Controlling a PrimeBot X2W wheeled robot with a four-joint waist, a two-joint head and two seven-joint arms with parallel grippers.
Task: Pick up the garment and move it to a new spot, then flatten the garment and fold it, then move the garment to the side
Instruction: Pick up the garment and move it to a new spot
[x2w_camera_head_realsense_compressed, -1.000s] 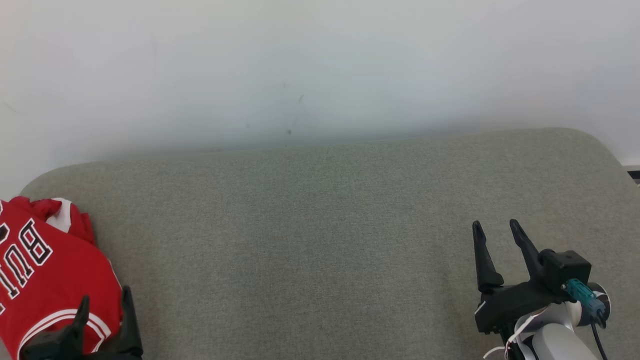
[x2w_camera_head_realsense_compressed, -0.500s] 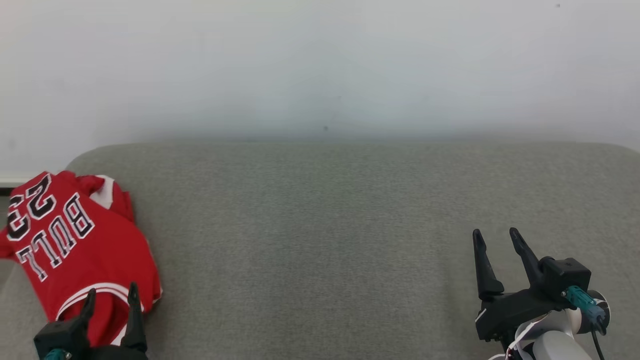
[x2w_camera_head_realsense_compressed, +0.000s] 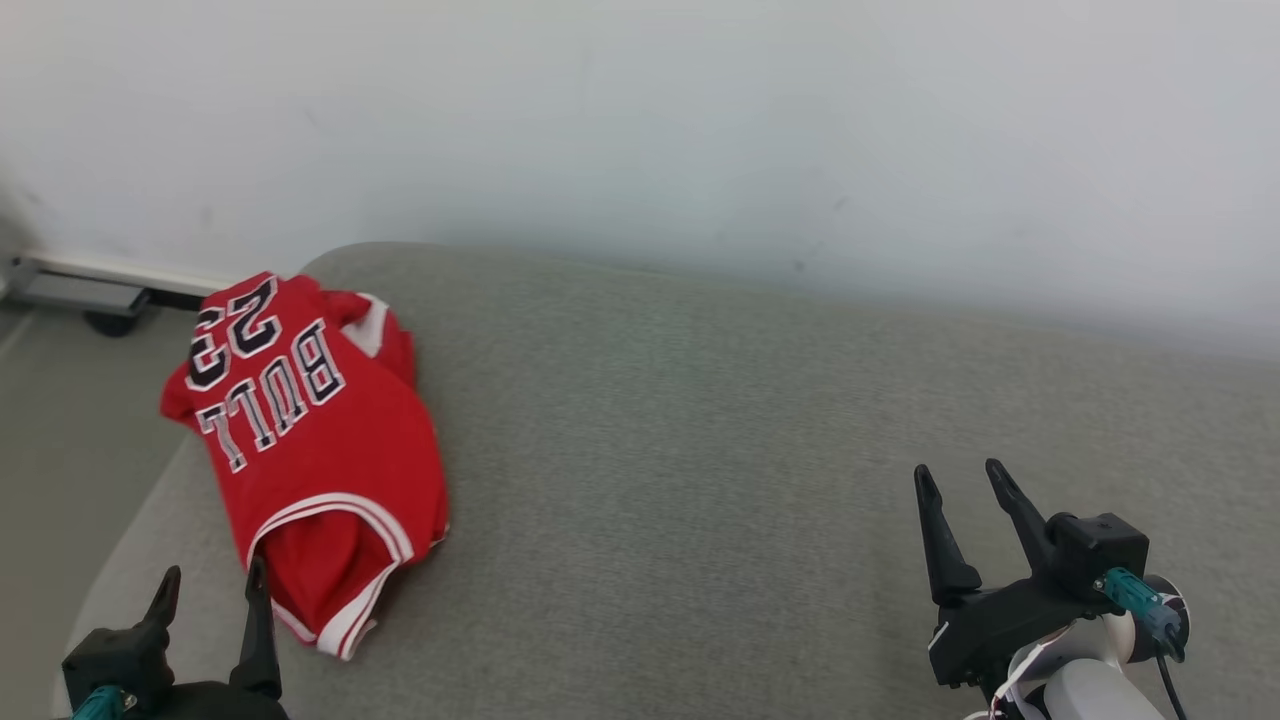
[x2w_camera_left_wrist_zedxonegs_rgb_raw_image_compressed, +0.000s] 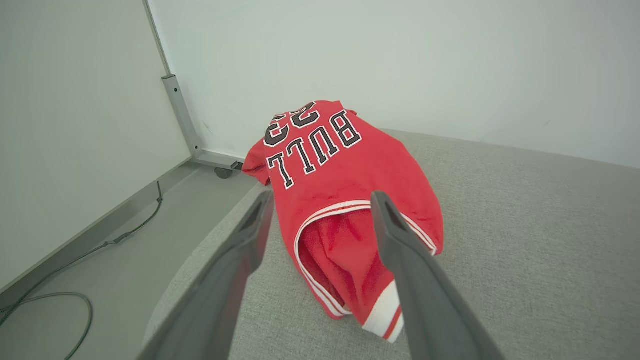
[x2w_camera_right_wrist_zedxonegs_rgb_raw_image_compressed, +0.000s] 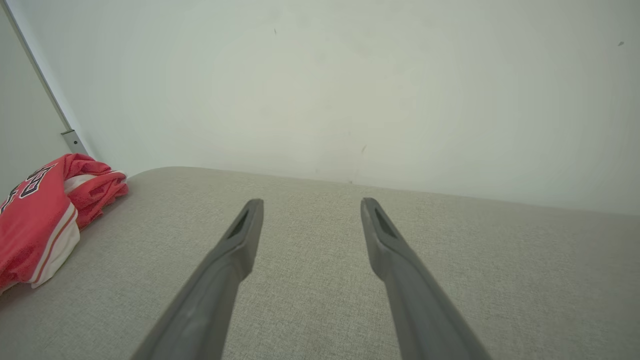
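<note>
The red garment (x2w_camera_head_realsense_compressed: 310, 440) lay crumpled, so much of it was folded under. Its white-edged lettering read upside down and was partly lost in creases. Its far end bunched into a heap at 10 o'clock in the head view, and one corner hung over the rounded edge of the grey fabric-covered worktop (x2w_camera_head_realsense_compressed: 700, 450). The striped hem gaped toward the robot, its inside in shadow. Both arms were cut off by the bottom edge.

The left gripper (x2w_camera_head_realsense_compressed: 215, 570) sat at 7 o'clock in the head view, fingers pointing to 12 and spread wide, holding nothing. In its wrist view the left gripper (x2w_camera_left_wrist_zedxonegs_rgb_raw_image_compressed: 322, 197) framed the hem of the garment (x2w_camera_left_wrist_zedxonegs_rgb_raw_image_compressed: 345, 185); whether the inner finger touched the cloth could not be told. The right gripper (x2w_camera_head_realsense_compressed: 956, 468) sat at 4 o'clock, well apart from the garment, tilted slightly toward 11, fingers likewise wide and empty. Its wrist view showed the right gripper (x2w_camera_right_wrist_zedxonegs_rgb_raw_image_compressed: 311, 202) over bare fabric, with the garment (x2w_camera_right_wrist_zedxonegs_rgb_raw_image_compressed: 35, 215) at 9 o'clock.

A pale wall (x2w_camera_head_realsense_compressed: 640, 120) rose behind the worktop. At 10 o'clock stood a metal post (x2w_camera_left_wrist_zedxonegs_rgb_raw_image_compressed: 180, 115) with a caster (x2w_camera_left_wrist_zedxonegs_rgb_raw_image_compressed: 223, 172), and a cable (x2w_camera_left_wrist_zedxonegs_rgb_raw_image_compressed: 50, 295) lay on the floor (x2w_camera_head_realsense_compressed: 60, 420).
</note>
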